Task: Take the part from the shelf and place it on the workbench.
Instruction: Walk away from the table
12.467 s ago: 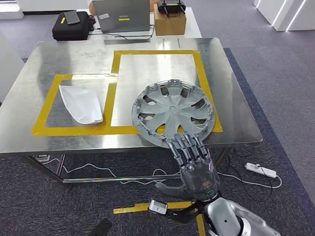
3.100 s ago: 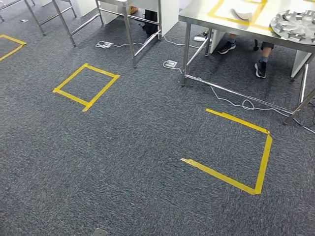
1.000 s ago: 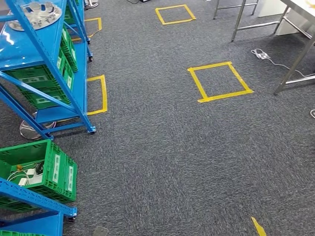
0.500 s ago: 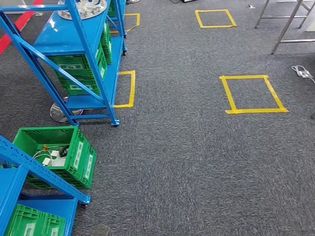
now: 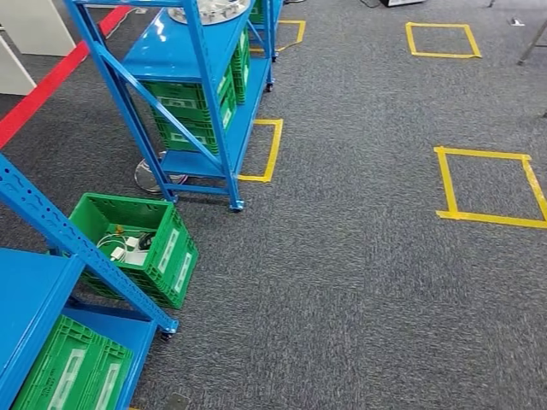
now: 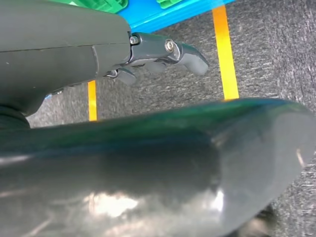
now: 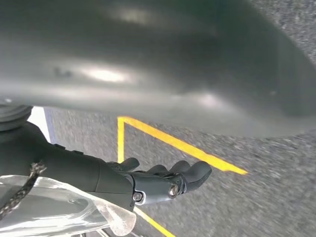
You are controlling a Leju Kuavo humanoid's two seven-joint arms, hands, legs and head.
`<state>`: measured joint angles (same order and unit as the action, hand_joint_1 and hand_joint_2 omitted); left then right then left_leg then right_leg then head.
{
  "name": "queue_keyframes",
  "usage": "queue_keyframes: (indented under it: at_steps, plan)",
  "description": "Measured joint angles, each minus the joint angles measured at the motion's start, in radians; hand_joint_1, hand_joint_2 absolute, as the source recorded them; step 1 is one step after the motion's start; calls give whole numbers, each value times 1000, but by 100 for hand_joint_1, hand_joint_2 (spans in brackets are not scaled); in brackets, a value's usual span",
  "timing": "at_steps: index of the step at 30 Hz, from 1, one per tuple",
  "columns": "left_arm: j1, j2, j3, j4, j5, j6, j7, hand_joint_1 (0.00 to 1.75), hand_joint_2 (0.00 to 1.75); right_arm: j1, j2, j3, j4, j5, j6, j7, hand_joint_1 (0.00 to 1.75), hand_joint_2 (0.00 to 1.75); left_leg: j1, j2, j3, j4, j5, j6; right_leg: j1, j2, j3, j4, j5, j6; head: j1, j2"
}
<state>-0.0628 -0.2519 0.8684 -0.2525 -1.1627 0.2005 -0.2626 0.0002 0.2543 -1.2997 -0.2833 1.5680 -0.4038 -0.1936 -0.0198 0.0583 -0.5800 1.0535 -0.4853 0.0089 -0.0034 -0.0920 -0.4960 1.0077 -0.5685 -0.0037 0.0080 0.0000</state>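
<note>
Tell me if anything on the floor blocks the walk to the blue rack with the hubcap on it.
Nothing visible does. The hubcap lies on the blue rack's top shelf, with bare carpet leading there. The green crate sits off to the left, beside the nearer rack.

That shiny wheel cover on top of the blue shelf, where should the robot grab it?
Probably by its rim. The wheel cover lies flat on the blue shelf's top level, mostly cut off at the picture's edge, so only its near rim shows. Coming from the open aisle side, between the uprights, looks clearest.
</note>
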Motion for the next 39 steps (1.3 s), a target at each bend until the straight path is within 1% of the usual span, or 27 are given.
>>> queue_keyframes:
  at_steps: [1, 3, 4, 5, 7, 9, 10, 11, 13, 15, 17, 18, 19, 20, 21, 23, 25, 26, 27, 28, 30, 32, 34, 35, 36, 38, 39]
  plan:
    - [0, 0, 0, 0, 0, 0, -1, 0, 0, 0, 1, 0, 1, 0, -1, 0, 0, 0, -6, 13, 12, -25, -1, 4, 1, -11, 1, -2, -4, 5, 1, 0]
    - [3, 1, 0, 0, 0, 0, -1, 0, 0, -4, 2, 0, 3, 0, -2, 0, 0, 0, -8, 2, 17, -38, -5, 10, 2, -32, 9, -7, -9, 13, 0, 0]
    - [7, 1, 0, 0, 0, 0, -2, 0, 0, -7, 3, 0, 3, 0, -2, 0, 0, 0, -6, -10, 19, -45, -1, 13, 1, -24, 13, -6, -14, 17, 2, 0]
    - [9, 2, 0, 0, 0, 0, -3, 0, 0, -9, 3, 0, 4, 0, -2, 0, 0, 0, -3, -21, 23, -52, 3, 17, 0, -2, 10, 10, -26, 21, 2, 0]
    - [7, 1, -1, 0, 1, 0, -8, 0, 0, -9, 4, 0, 4, 1, 0, 0, 0, 0, 5, -44, 27, -61, 7, 23, -3, 62, -36, 104, -75, 27, 6, 0]
    - [5, 0, 0, 0, 4, 0, -14, 0, 0, -5, 4, 0, 4, 2, 5, 0, 0, 0, 7, -70, 28, -61, 6, 27, -6, 88, -114, 243, -126, 32, 7, 0]
    - [6, -1, 0, 0, 6, 0, -17, 0, 0, -3, 4, 0, 4, 2, 8, 0, 0, 0, 8, -84, 30, -61, 4, 27, -8, 91, -144, 284, -129, 35, 7, 0]
    - [7, 0, 0, 0, 7, 0, -19, 0, 0, -1, 4, 0, 4, 2, 10, 0, 0, 0, 9, -99, 32, -60, 2, 26, -10, 91, -157, 288, -111, 37, 7, 0]
    - [9, 0, 0, 0, 8, 0, -21, 0, 0, 0, 4, 0, 4, 3, 12, 0, 0, 0, 14, -129, 42, -59, -4, 17, -17, 105, -125, 186, -25, 44, 7, 0]
    - [7, 0, 0, 0, 8, 0, -22, 0, 0, 1, 5, 0, 4, 3, 13, 0, 0, 0, 16, -156, 46, -50, -13, 4, -26, 152, -74, 64, 30, 49, 8, 0]
    - [6, 1, 0, 0, 8, 0, -23, 0, 0, 0, 7, 1, 4, 3, 14, 0, 0, 0, 18, -178, 39, -43, -16, -8, -27, 180, -50, 22, 30, 44, 7, 0]
    - [6, 1, 0, 0, 9, 0, -23, 0, 0, -1, 8, 1, 4, 3, 14, 1, 0, 0, 21, -189, 34, -41, -15, -13, -25, 172, -45, 17, 28, 36, 7, 0]
    - [8, 2, 0, 0, 9, 0, -23, 0, 0, -2, 10, 0, 4, 3, 15, 3, 0, 0, 22, -188, 31, -39, -17, -18, -24, 159, -42, 17, 29, 28, 6, 0]
    - [9, 2, 0, 0, 10, 0, -23, 0, 0, -2, 11, 0, 3, 3, 17, 5, 0, 0, 22, -170, 26, -28, -25, -22, -24, 147, -40, 15, 29, 20, 4, 0]
    - [9, 2, 0, 1, 10, 0, -23, 0, 0, -2, 13, 0, 2, 3, 19, 7, 0, 0, 21, -143, 13, 2, -43, -26, -24, 132, -37, 13, 29, 13, 0, 0]
    - [5, 2, 0, 1, 11, 0, -23, 0, 0, 0, 16, 0, -2, 3, 24, 11, 0, 0, 20, -85, -42, 115, -99, -34, -20, 100, -33, 12, 24, 2, -6, 0]
    - [5, 2, 0, 1, 10, -2, -22, 0, 0, 1, 17, 0, -5, 3, 30, 13, 0, 0, 22, -70, -103, 231, -137, -37, -16, 67, -29, 12, 18, -3, -7, 0]
    - [7, 2, 0, 1, 10, -2, -22, 0, 0, 1, 18, 0, -7, 3, 32, 14, 0, 0, 23, -68, -114, 249, -131, -36, -15, 52, -26, 12, 15, -4, -7, 0]
    - [10, 2, 0, 1, 10, -2, -22, 0, 0, 0, 18, 0, -8, 3, 33, 14, 0, 0, 23, -65, -104, 225, -104, -34, -14, 40, -21, 12, 11, -3, -7, 0]
    - [12, 3, 0, 2, 11, -2, -22, 0, 0, 0, 18, 0, -9, 3, 33, 14, 0, 0, 21, -56, -78, 169, -65, -29, -13, 27, -14, 12, 6, -2, -7, 0]
    - [12, 4, 0, 2, 11, -2, -23, 0, 0, 1, 21, 0, -10, 3, 34, 14, 0, 0, 10, -5, -16, 43, -8, -14, -9, 5, -6, 12, -6, 4, -7, 0]
    - [11, 5, 0, 2, 10, -2, -24, 0, 0, 0, 24, 0, -10, 4, 34, 14, 0, 0, -3, 31, 8, -13, -2, -2, -5, -18, -1, 12, -13, 11, -7, 0]
    - [13, 7, 0, 2, 10, -2, -24, 0, 0, -4, 27, 0, -11, 4, 35, 14, 0, 0, -4, 12, 9, -26, -3, 4, -5, -38, 8, 9, -18, 19, -8, 0]
    - [15, 7, 0, 2, 10, -2, -24, 0, 0, -5, 28, 0, -11, 4, 35, 13, 0, 0, -1, 0, 11, -32, 1, 8, -7, -25, 10, 13, -24, 23, -7, 0]
    - [16, 8, 0, 2, 10, -2, -24, 0, 0, -7, 29, 0, -11, 4, 35, 13, 0, 0, 2, -13, 14, -39, 4, 12, -9, 2, 1, 34, -38, 27, -7, 0]
    - [12, 7, 1, 2, 10, -2, -25, 0, 0, -6, 29, 0, -12, 4, 35, 12, 0, 0, 8, -39, 17, -45, 6, 19, -12, 68, -55, 142, -89, 32, -3, 0]
    - [9, 7, 1, 3, 10, -2, -25, 0, 0, -5, 29, 1, -12, 4, 35, 12, 0, 0, 9, -54, 17, -45, 6, 21, -12, 84, -95, 214, -115, 35, -2, 0]
